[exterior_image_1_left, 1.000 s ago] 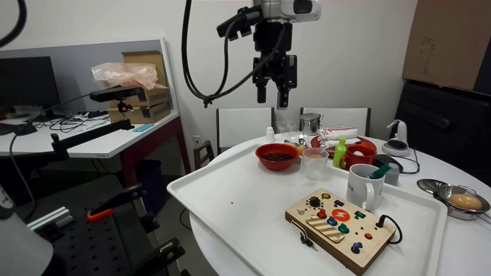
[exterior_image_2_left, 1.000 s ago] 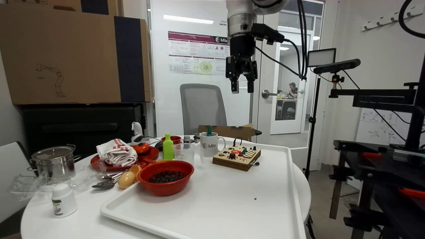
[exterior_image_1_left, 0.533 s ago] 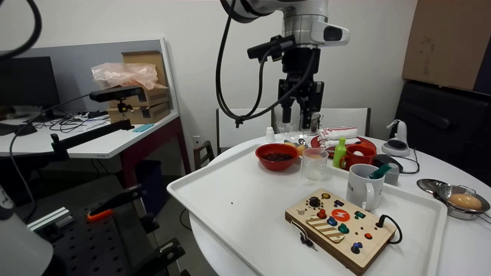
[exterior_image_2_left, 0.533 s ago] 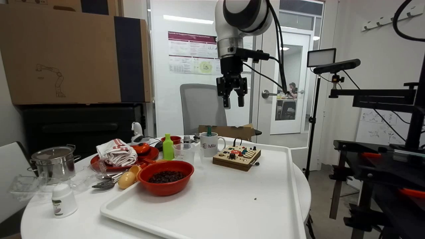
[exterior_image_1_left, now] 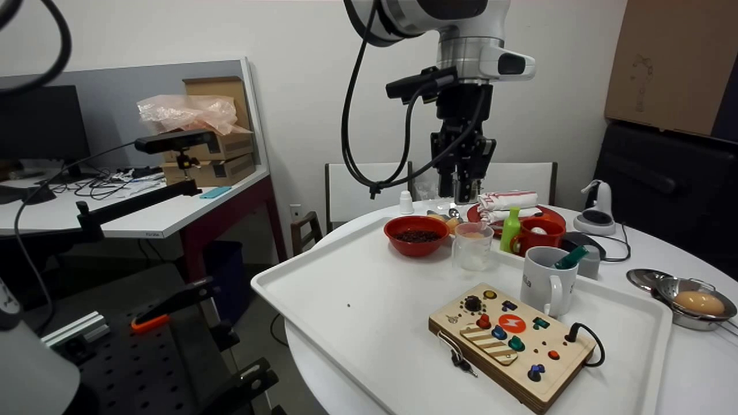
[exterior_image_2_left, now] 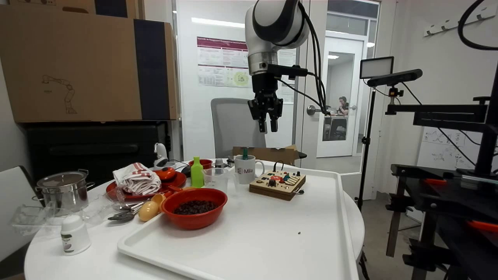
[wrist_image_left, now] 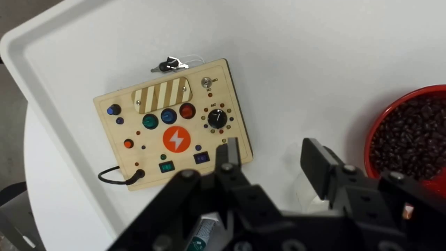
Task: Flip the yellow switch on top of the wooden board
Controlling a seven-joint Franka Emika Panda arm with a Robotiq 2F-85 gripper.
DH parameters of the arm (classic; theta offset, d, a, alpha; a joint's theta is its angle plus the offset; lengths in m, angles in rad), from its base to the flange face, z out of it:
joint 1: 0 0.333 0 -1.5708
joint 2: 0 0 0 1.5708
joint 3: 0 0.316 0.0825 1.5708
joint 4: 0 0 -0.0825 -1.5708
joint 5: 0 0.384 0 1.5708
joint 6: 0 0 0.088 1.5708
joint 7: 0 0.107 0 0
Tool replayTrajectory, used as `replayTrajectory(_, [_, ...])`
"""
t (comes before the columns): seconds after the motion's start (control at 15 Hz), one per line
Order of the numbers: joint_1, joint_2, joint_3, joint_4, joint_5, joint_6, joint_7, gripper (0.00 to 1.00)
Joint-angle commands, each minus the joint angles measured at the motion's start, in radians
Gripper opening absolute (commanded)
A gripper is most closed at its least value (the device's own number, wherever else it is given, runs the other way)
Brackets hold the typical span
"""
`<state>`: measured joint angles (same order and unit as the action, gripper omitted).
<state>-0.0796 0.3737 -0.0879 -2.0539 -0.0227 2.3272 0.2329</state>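
Aloft, pincer [wrist_image_left: 270,150] parted, wooden board [wrist_image_left: 174,124] inside tray rim [wrist_image_left: 66,146], broad tray floor [wrist_image_left: 296,55] alongside.

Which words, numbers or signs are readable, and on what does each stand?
"Mila": white mug.
"OFF", upside down in the wrist view: wooden board, by the silver control.
"ON", upside down: same place.
"OFF", upside down: board, by the black knob.
Lightning-bolt sign: board's orange disc.
Readable numbers: none.
Too small or blurred: poster, whiteboard, white bottle label, cardboard box.
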Motion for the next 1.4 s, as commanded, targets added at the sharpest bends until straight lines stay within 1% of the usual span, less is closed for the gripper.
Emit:
replayTrajectory(0.0, [0.01,0.001,-0.011,0.002,0.005,-0.003,-0.004,0.51])
replayTrajectory(0.13, [0.01,0.001,-0.011,0.003,0.006,-0.004,-0.004,0.51])
replayTrajectory(0.2, [0.014,0.004,-0.012,0.004,0.0,0.002,0.006,0.26])
replayTrajectory(0.27, [0.014,0.011,-0.012,0.011,0.004,-0.002,0.007,0.23])
replayTrajectory(0.4, [0.013,0.023,-0.015,0.027,-0.001,-0.003,0.008,0.1])
replayTrajectory(0.47, [0.011,0.03,-0.017,0.035,0.001,-0.004,0.008,0.01])
replayTrajectory(0.53, [0.009,0.037,-0.019,0.045,0.002,-0.006,0.006,0.0])
replayTrajectory(0.73, [0.003,0.077,-0.027,0.086,0.007,0.006,0.003,0.0])
replayTrajectory(1.2, [0.002,0.223,-0.04,0.222,0.005,-0.005,0.002,0.0])
replayTrajectory(1.27, [0.002,0.233,-0.041,0.231,0.006,-0.009,0.003,0.0])
replayTrajectory(1.33, [0.005,0.191,-0.041,0.176,0.004,0.009,-0.003,0.01])
